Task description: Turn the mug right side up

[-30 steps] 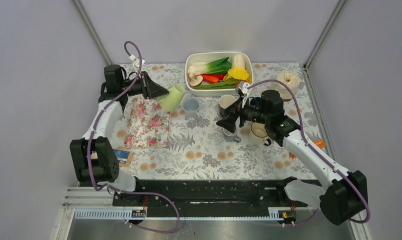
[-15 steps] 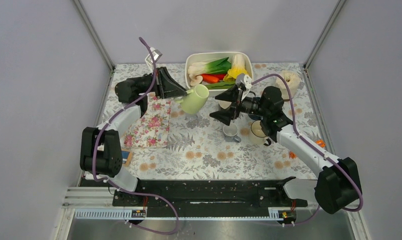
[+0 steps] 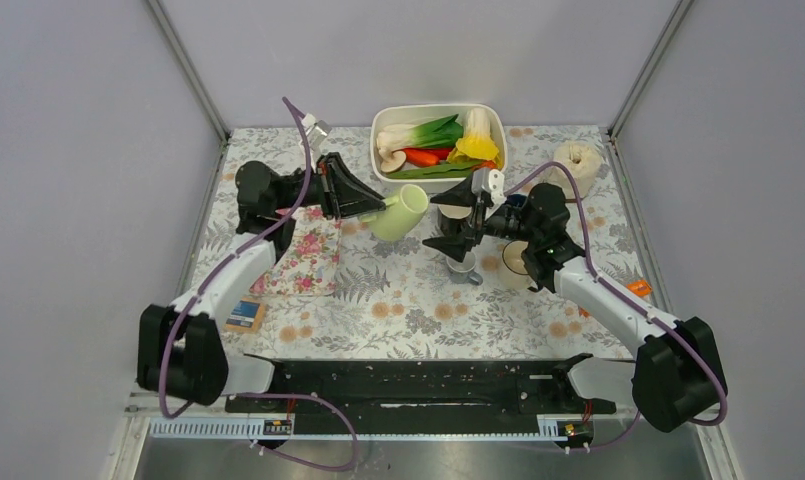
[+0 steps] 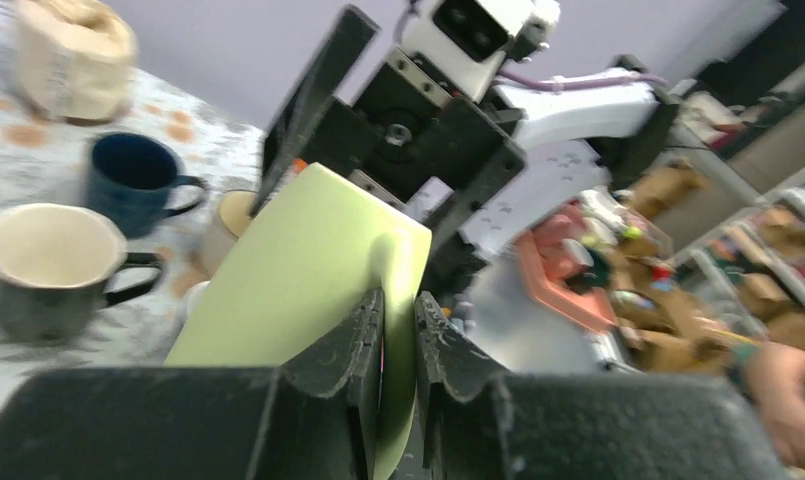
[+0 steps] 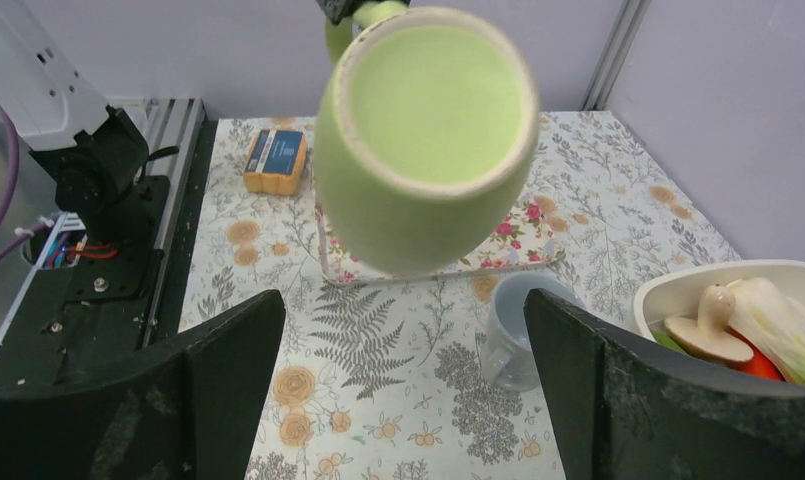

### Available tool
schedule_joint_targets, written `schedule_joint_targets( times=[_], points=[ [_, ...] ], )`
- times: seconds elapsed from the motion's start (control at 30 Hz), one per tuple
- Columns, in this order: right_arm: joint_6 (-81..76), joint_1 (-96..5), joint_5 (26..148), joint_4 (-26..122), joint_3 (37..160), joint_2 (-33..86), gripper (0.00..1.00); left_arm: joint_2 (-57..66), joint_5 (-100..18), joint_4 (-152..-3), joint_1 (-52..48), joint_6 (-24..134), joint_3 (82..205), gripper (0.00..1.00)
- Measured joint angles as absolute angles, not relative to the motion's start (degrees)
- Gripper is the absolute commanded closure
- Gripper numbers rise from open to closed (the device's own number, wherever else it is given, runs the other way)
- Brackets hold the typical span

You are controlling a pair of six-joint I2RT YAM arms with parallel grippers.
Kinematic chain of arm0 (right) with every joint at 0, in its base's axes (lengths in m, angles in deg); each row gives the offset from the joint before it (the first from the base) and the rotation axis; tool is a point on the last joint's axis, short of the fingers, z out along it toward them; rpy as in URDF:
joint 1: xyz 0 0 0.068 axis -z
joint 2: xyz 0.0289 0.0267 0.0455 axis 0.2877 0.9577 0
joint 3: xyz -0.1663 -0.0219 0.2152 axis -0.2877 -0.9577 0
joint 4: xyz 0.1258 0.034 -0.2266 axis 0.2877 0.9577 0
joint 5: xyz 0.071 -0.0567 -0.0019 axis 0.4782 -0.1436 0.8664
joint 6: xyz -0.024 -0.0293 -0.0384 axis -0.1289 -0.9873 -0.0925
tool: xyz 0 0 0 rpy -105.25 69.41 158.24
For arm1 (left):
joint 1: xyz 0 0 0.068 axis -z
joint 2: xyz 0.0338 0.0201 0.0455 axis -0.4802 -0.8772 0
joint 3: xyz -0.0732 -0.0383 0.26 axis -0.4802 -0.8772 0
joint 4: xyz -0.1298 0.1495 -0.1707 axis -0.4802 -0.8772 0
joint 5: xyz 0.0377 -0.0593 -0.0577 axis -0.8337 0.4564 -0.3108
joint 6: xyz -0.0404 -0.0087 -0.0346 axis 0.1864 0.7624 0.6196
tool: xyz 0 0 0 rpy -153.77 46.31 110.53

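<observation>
The light green mug [image 3: 405, 211] hangs tilted in the air over the table's middle, in front of the white tub. My left gripper [image 3: 376, 206] is shut on its handle; in the left wrist view the fingers [image 4: 356, 335] pinch a thin green part of the mug [image 4: 298, 270]. My right gripper [image 3: 448, 220] is open and empty just right of the mug. In the right wrist view the mug's [image 5: 428, 130] round end faces the camera, above and between the spread jaws of the right gripper [image 5: 403, 300].
A white tub [image 3: 380, 130] of vegetables stands at the back. A floral cloth [image 3: 300, 255] lies left. A pale blue cup [image 5: 523, 335], a grey mug [image 3: 465, 268], a dark blue mug [image 4: 138, 180], a tan mug [image 3: 518, 262] and an orange box [image 5: 275, 160] are around.
My left arm has carried the green mug from the left side to the middle, toward the right gripper. My right gripper has risen slightly and stays open.
</observation>
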State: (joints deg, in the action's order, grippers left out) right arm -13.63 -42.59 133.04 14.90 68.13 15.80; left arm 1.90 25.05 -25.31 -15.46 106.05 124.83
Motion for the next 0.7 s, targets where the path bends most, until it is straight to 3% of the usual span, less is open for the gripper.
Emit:
schedule_joint_targets(
  times=[0.1,0.2,0.47,0.7],
  points=[
    [-16.4,-42.6,133.8,17.7,68.1,15.3,0.0,7.7,19.5,-43.7,-14.3,89.1,125.2,1.0],
    [-19.1,-42.6,135.0,20.9,68.1,14.4,0.01,9.5,17.8,-52.2,-13.2,80.9,125.7,1.0],
    [-28.3,-43.0,137.3,33.1,69.8,11.7,0.0,9.0,16.0,-68.8,-10.2,67.7,125.7,1.0],
    [-40.7,-46.0,133.3,46.9,72.6,11.6,0.0,8.9,15.3,-74.6,-7.5,63.0,125.7,1.0]
  ],
)
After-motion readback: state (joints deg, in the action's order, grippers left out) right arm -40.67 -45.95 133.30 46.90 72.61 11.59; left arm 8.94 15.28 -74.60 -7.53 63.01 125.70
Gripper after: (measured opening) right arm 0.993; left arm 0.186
